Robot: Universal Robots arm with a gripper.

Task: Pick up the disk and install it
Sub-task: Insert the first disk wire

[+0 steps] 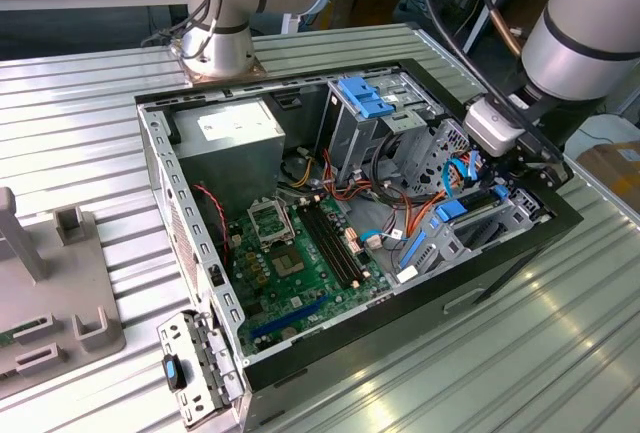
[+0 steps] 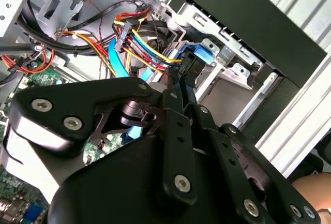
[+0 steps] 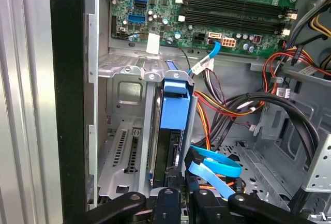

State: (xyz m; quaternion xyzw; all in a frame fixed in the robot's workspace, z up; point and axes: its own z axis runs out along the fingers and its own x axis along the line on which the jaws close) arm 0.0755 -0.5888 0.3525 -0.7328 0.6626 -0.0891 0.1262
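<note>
The disk (image 1: 452,209), a dark drive in a bright blue carrier, stands on edge in a slot of the metal drive cage (image 1: 478,235) at the exterior view's right of the open computer case. In the first wrist view its blue carrier (image 3: 175,105) runs down the cage slot towards my fingers. My gripper (image 1: 510,188) reaches into the cage from above the case's right wall and is shut on the black cable plug by the disk's near end. Both wrist views show the black fingers meeting there, at the gripper (image 3: 178,195) in the first and beside the blue carrier (image 2: 199,56) in the second.
Red, yellow and orange wire bundles (image 3: 227,105) and blue flat cables (image 3: 214,164) crowd the space beside the cage. A ribbed blue flap (image 1: 365,101) stands behind it. The motherboard (image 1: 300,253) and power supply (image 1: 225,143) fill the case's left. A grey fixture (image 1: 50,283) sits on the table.
</note>
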